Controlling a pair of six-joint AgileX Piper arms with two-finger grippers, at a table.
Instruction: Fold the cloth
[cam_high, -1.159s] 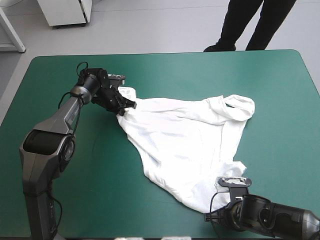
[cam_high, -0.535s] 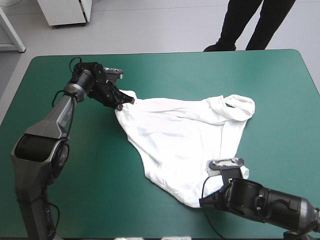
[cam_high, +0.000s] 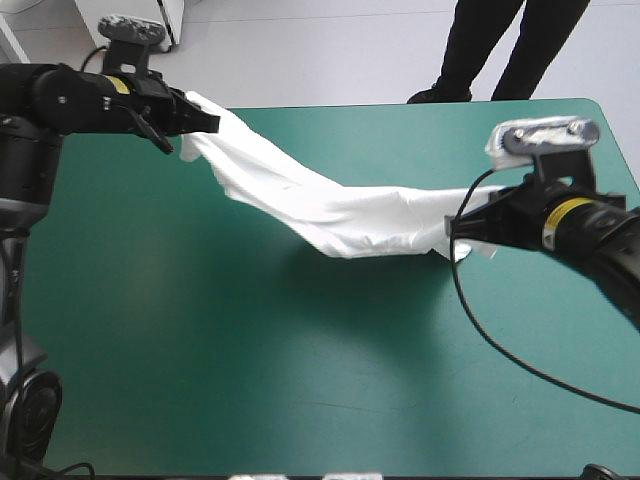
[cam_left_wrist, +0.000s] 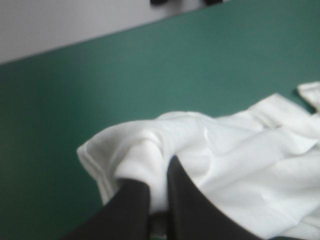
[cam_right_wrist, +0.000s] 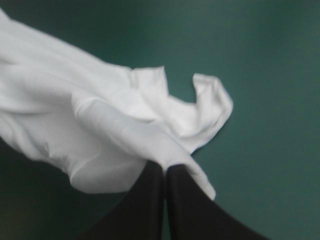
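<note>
Left claw (cam_high: 205, 122) is up in the air at the far left corner of the table (cam_high: 300, 380), clenched on one bunched end of the white T-shirt (cam_high: 330, 210). In the left wrist view the left claw (cam_left_wrist: 159, 172) has its black fingers (cam_left_wrist: 135, 200) all but together. A fold of T-shirt (cam_left_wrist: 240, 155) is pinched between them and puffs up just ahead of the tips. More cloth spreads out to one side of the claw, and the teal-green table (cam_left_wrist: 150, 75) lies beyond it.

From the left claw the T-shirt runs as a long, twisted band down and across to the right claw, sagging between the two. The lowest part of the sag is nearer the right claw, with a shadow (cam_high: 330, 290) on the table under it. Cannot tell whether the sag touches the table.

Right claw (cam_high: 455, 228) hangs over the right half of the table, tips pointing toward the left claw, grasping the other end of the T-shirt. In the right wrist view the right claw (cam_right_wrist: 164, 167) has its fingers meeting in a pointed arch, with a thin layer of T-shirt (cam_right_wrist: 90, 125) caught right at the tips. The cloth fans out ahead of the claw and off to one side. A loose curled corner sticks up just ahead of the tips, with the teal-green table (cam_right_wrist: 260, 60) behind it.
</note>
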